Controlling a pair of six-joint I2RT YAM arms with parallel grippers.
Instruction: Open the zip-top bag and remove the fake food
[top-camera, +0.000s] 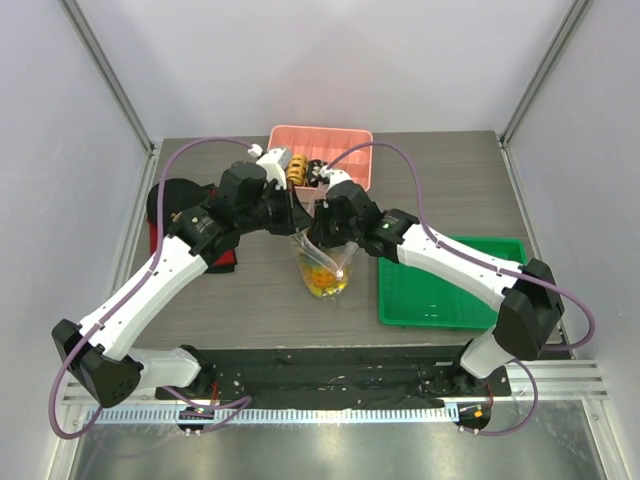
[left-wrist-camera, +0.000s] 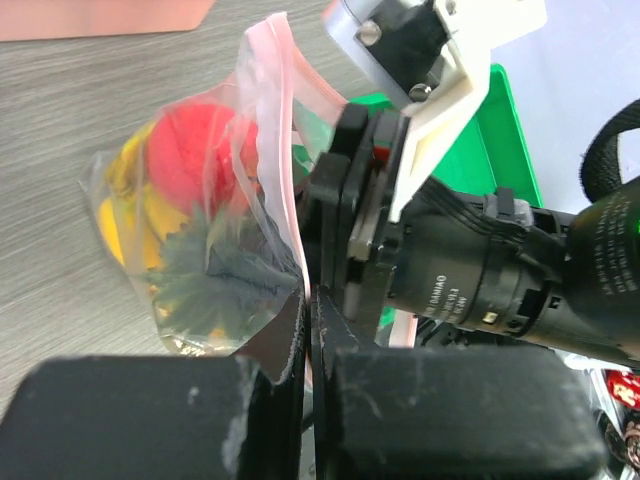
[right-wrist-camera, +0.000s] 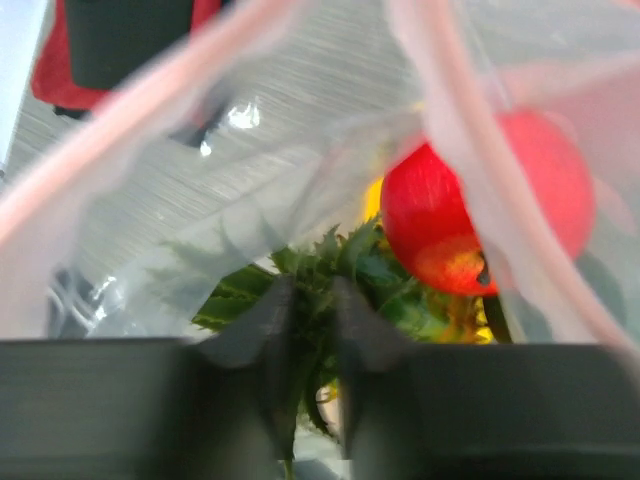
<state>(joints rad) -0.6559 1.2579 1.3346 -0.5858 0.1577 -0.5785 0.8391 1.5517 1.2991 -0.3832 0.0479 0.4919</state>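
Zip-top bag (top-camera: 326, 265) stands upright at centre of the top view, mouth up between the two wrists. Fake food (left-wrist-camera: 195, 150) is inside: red fruit, pineapple crown, yellow pieces. Pink zip strip (left-wrist-camera: 283, 150) looks parted near the top.

Left gripper (left-wrist-camera: 308, 315) is clenched on one lip of the film. Right gripper (right-wrist-camera: 315, 325) is nearly closed on the green leaves inside the open bag; I cannot tell if it has them.

My plan: confirm that bite first, then draw the crown out slowly. Green tray (top-camera: 450, 290) waits lower right, well apart.
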